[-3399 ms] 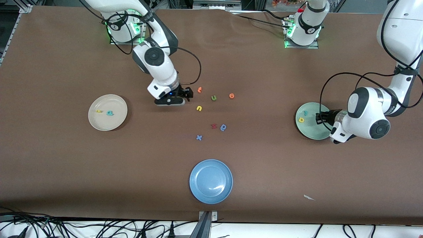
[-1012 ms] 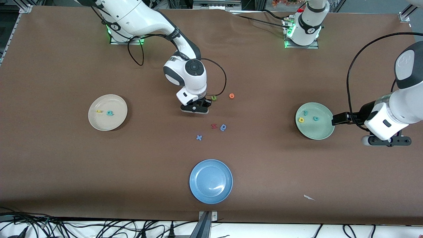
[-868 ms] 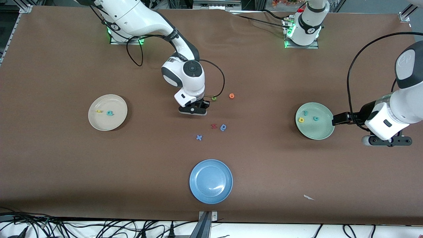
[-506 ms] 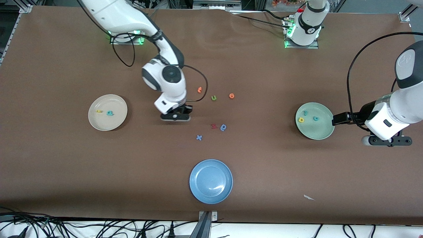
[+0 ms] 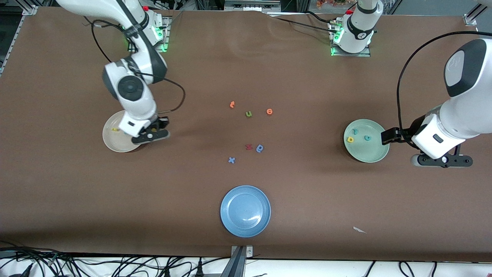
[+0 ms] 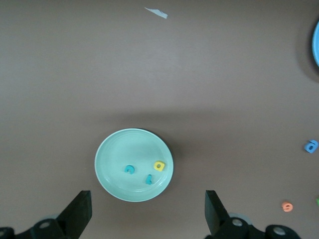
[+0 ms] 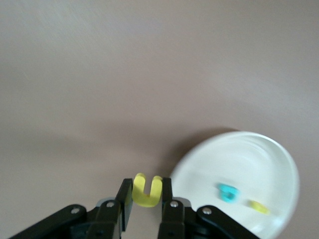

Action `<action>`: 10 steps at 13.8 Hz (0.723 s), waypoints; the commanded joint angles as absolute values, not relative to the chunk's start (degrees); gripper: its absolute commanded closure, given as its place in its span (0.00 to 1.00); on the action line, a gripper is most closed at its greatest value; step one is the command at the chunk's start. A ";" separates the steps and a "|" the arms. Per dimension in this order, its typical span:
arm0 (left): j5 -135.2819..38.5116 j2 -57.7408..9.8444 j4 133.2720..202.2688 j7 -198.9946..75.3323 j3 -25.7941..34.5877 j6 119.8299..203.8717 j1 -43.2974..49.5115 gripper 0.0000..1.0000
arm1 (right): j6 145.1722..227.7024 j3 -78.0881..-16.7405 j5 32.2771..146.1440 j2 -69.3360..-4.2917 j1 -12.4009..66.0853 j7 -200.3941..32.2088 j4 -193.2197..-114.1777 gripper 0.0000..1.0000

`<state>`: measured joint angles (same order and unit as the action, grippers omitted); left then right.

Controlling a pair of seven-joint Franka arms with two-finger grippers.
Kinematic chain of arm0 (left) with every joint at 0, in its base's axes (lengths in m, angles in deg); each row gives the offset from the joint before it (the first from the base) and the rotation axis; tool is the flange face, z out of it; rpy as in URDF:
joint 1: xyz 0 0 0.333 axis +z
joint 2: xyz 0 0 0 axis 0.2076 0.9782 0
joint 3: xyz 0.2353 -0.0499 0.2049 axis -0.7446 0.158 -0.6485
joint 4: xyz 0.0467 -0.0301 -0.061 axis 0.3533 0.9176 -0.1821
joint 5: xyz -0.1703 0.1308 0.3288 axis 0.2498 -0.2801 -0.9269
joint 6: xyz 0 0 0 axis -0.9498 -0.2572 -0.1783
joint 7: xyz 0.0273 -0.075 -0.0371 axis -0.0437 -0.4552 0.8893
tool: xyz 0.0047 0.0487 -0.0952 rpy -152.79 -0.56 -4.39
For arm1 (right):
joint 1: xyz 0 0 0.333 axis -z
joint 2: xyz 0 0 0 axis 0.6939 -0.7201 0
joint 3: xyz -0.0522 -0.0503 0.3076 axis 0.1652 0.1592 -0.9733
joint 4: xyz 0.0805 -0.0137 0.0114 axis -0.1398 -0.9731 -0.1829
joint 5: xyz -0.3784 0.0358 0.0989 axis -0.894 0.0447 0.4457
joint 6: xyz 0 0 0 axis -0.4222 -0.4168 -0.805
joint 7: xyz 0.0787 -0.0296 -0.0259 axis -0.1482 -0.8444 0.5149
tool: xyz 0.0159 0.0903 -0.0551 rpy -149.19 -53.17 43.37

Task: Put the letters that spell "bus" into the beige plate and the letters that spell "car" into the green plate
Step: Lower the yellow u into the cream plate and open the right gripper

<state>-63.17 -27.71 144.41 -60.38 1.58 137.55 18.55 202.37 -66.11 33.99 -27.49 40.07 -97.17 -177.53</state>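
Note:
My right gripper (image 5: 154, 130) is shut on the yellow "u" (image 7: 147, 190) and hangs over the rim of the beige plate (image 5: 115, 143) on the side toward the table's middle. In that plate (image 7: 239, 157) lie the teal "b" (image 7: 228, 192) and the yellow "s" (image 5: 114, 129). The green plate (image 5: 369, 152) holds the yellow "a" (image 5: 350, 139), the teal "r" (image 5: 356, 131) and the teal "c" (image 5: 367, 137). My left gripper (image 5: 442, 160) waits open, up beside the green plate (image 6: 114, 149) toward the left arm's end, holding nothing.
Loose letters lie mid-table: two orange ones (image 5: 232, 104) (image 5: 269, 111), a green "u" (image 5: 249, 113), a red one (image 5: 248, 146), a blue round one (image 5: 260, 148) and a blue "x" (image 5: 231, 160). A blue plate (image 5: 245, 211) sits nearest the front camera, a paper scrap (image 5: 359, 230) beside it.
The right gripper has carried the yellow "u" from the table's middle to the beige plate's rim. The left arm has risen well up from the green plate and opened its gripper.

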 commanded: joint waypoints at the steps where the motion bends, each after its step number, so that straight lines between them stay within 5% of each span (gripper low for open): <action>1: -63.88 -28.65 144.61 -65.19 -0.66 137.15 17.17 0.00 | 201.86 -64.91 36.80 -21.10 43.49 -86.87 -183.95 0.84; 5: -64.23 -30.58 146.37 -65.47 -1.18 137.15 16.29 0.00 | 202.48 -59.82 40.13 -17.83 45.17 -77.02 -189.23 0.83; 7: -64.23 -32.42 148.81 -65.38 -3.19 137.58 14.63 0.00 | 202.39 -57.97 43.91 -16.96 45.17 -73.93 -190.73 0.73; 8: -64.23 -33.74 150.40 -65.47 -5.64 139.07 12.27 0.00 | 202.04 -57.70 44.28 -16.61 45.17 -73.83 -191.17 0.46; 9: -64.23 -34.10 151.02 -65.38 -7.32 139.78 11.03 0.00 | 201.86 -57.70 44.80 -16.17 45.17 -74.44 -191.17 0.00; 10: -64.15 -33.75 150.85 -65.56 -7.34 139.79 11.54 0.00 | 201.25 -57.61 46.46 -15.47 45.17 -74.53 -191.08 0.00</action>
